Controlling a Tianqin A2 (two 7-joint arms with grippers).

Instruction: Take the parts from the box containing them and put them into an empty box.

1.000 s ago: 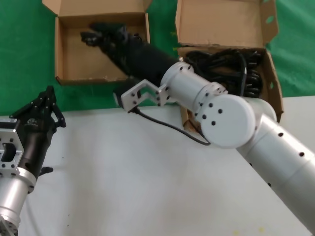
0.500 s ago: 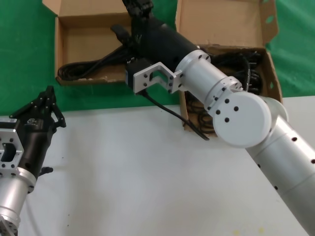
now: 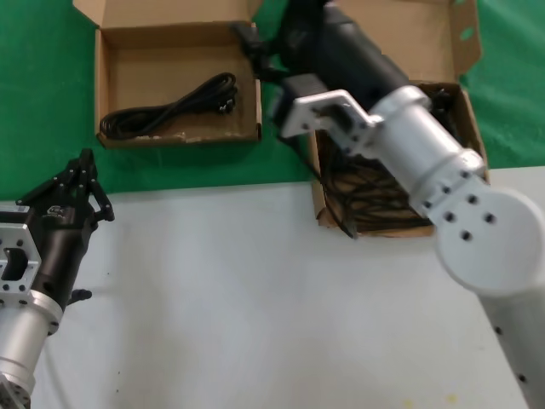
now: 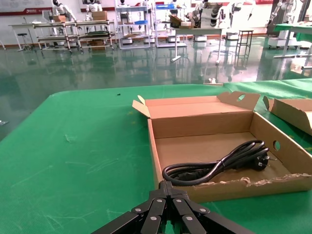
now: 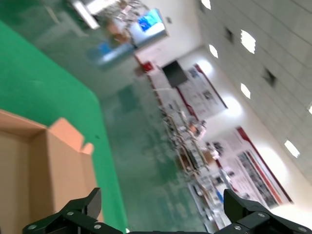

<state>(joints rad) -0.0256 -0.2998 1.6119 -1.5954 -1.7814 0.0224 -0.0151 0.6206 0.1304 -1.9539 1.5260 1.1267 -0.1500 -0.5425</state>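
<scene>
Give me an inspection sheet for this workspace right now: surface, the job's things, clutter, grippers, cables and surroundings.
Surface: white table in front, green cloth behind it.
Job's things: one power cord lies looped in the squarish box; more cords remain in the longer box with oval holes.
Clutter: nothing seen.
Grippers: right gripper open and empty, raised between the two boxes; left gripper shut, parked at the table's left edge, facing the squarish box.
Cables: the right arm's own black cable hangs beside the longer box.
Surroundings: workshop hall with racks and benches.
</scene>
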